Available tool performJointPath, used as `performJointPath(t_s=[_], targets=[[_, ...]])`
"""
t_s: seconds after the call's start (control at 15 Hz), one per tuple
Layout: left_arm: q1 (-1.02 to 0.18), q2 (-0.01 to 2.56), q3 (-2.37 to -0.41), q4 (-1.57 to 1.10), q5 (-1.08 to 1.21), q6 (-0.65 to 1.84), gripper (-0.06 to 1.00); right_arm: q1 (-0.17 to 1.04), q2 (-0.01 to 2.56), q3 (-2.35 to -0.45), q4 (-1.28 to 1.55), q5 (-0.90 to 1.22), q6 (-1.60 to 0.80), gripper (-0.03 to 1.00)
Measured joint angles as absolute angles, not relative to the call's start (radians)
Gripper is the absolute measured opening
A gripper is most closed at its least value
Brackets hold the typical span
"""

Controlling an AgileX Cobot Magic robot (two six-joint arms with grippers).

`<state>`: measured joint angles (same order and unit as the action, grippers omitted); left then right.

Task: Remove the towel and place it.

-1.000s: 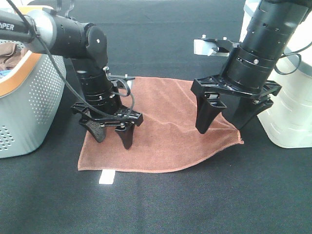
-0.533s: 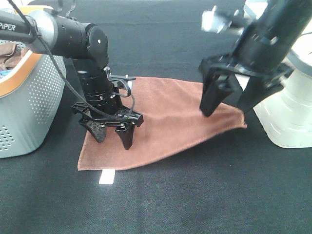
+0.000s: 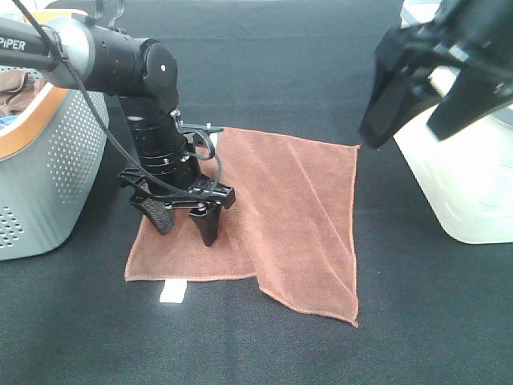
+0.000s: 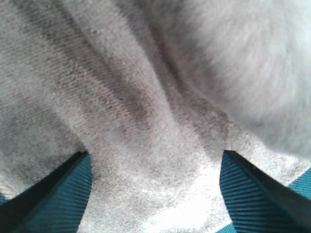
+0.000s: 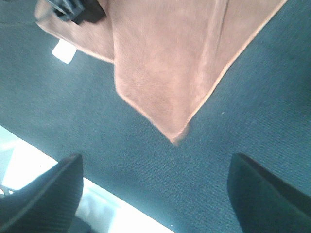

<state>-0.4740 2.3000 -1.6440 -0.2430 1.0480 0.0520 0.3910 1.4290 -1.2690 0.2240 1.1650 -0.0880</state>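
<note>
The towel (image 3: 296, 208) is a reddish-brown cloth lying on the black table. Its right part lies spread out toward the front, with one corner pointing forward. Its small white tag (image 3: 172, 291) lies at the front edge. My left gripper (image 3: 187, 233) stands on the towel's left part, open, with its fingertips down on the cloth. In the left wrist view the cloth (image 4: 146, 111) fills the picture between the open fingers (image 4: 48, 194). My right gripper (image 3: 403, 136) is open and empty, raised above and to the right of the towel. The right wrist view shows the towel (image 5: 165, 63) far below.
A grey perforated basket with an orange rim (image 3: 48, 160) stands at the left and holds bunched brown cloths (image 3: 12, 88). A white container (image 3: 473, 184) stands at the right, under the right arm. Bare black table lies in front of the towel.
My right gripper has risen up and to the right and let go of the towel's right corner. That part of the towel dropped, spread out toward the front. The left gripper has not moved.
</note>
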Motion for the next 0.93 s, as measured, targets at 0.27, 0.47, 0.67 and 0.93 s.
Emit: performJointPath(t_s=[0.27,0.47,0.67,0.93], targets=[[-0.474,2.272,-1.644,-0.234,1.202,0.053,0.71,0.391,1.278,-1.269,0.224,1.208,-0.088,0.77],[-0.474,2.141,-1.687,-0.234,1.205,0.053,0.71,0.391,1.162,-1.269,0.225,1.209,-0.084,0.77],[-0.474,1.909,-1.718,-0.237,1.206,0.053,0.71,0.391,0.996,-1.192,0.226,1.210,-0.066,0.77],[-0.474,1.678,-1.718,-0.237,1.210,0.052,0.71,0.391,0.844,-1.046,0.227,1.212,-0.065,0.77]])
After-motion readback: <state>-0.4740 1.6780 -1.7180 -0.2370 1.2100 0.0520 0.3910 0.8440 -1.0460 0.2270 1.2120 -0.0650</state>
